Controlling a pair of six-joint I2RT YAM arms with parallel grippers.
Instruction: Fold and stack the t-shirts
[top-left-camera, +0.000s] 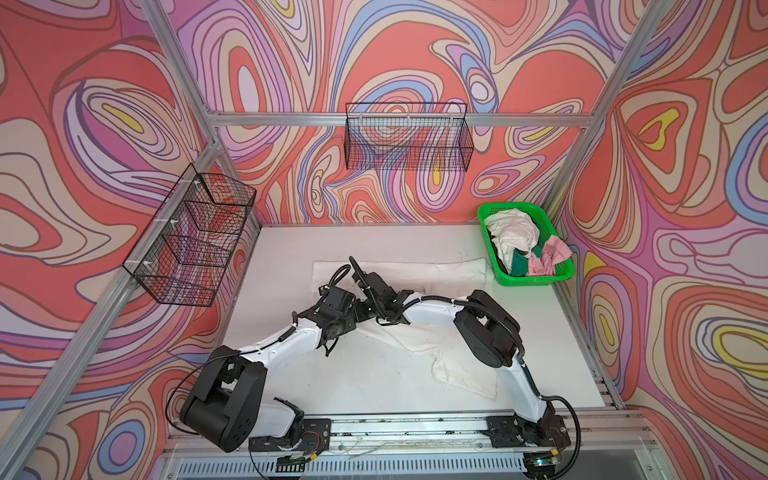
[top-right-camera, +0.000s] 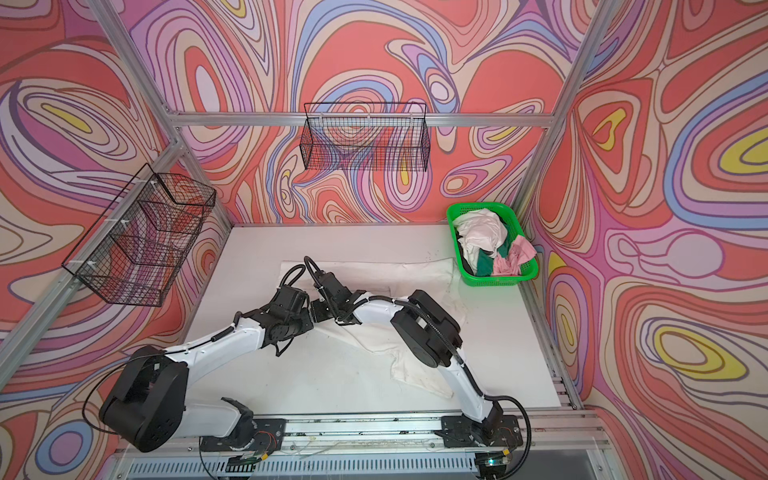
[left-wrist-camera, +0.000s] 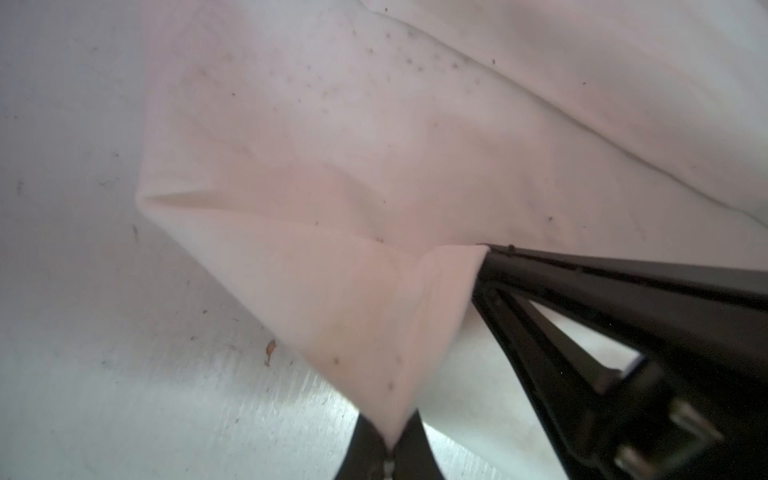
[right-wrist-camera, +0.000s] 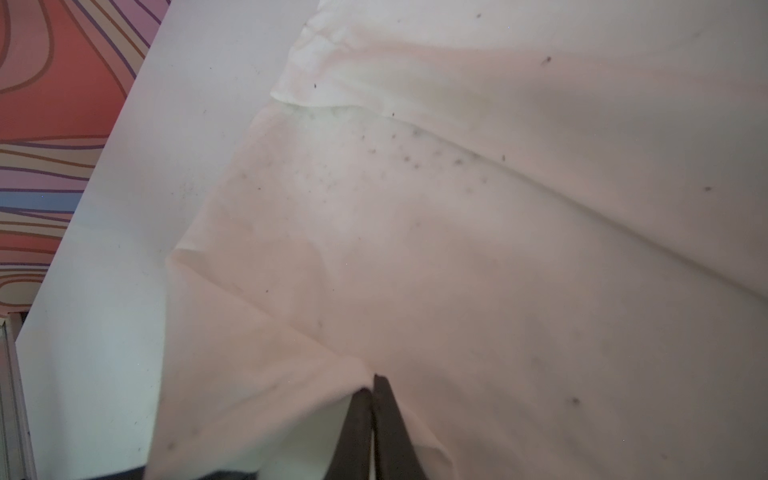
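My left gripper is clamped on a raised fold of the large, soft white speckled t-shirt, just beside my right gripper, pinching it too, and the shirt's length runs rightward across the white tabletop

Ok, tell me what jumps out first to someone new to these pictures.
The swirling pink, purple and yellow walls surround everything. At the far right corner of the table sits a bright green basket heaped with crumpled shirts. Mid-table, the left gripper and right gripper each pinch the white t-shirt spread there.
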